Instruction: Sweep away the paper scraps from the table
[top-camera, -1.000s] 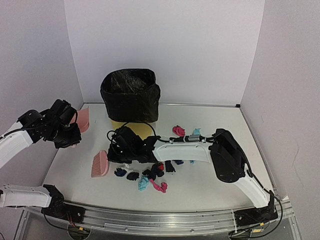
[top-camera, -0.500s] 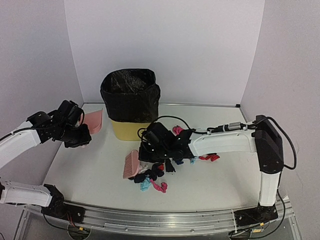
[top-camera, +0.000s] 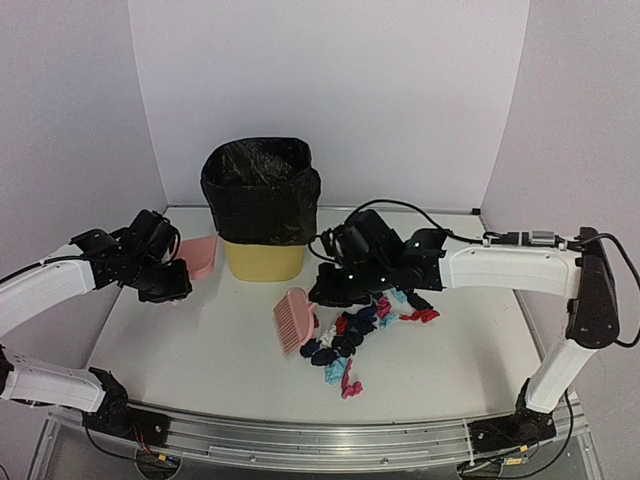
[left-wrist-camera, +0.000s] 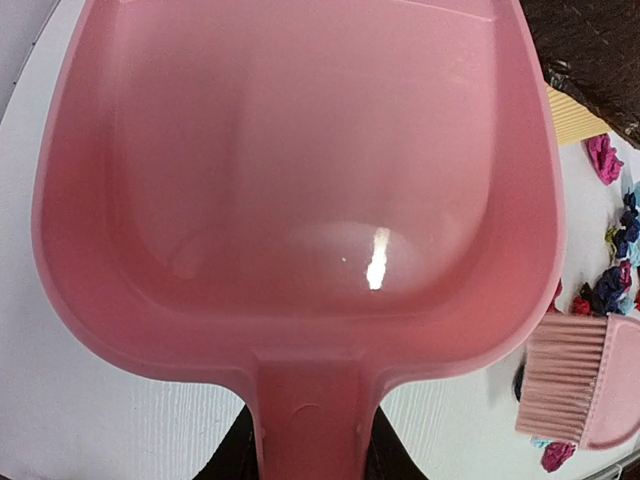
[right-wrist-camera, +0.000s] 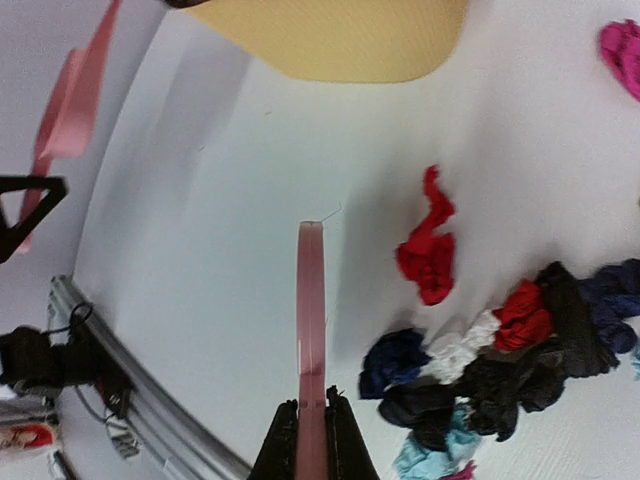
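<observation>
Diagonal band of paper scraps (top-camera: 355, 335) beside right gripper (right-wrist-camera: 312, 445), clamped on brush (top-camera: 295, 320), arm stretched across, left gripper (left-wrist-camera: 312, 462) grasping dustpan (left-wrist-camera: 300, 180).

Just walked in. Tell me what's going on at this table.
Two robot arms are sweeping up paper scraps, which lie in a loose cluster on the table. The right gripper is clamped on a pink hand brush, with the brush head just left of the cluster. The left gripper holds a pink dustpan by its handle, off to the left beside the black-lined bin. The dustpan is empty; no scraps are in it yet.
</observation>
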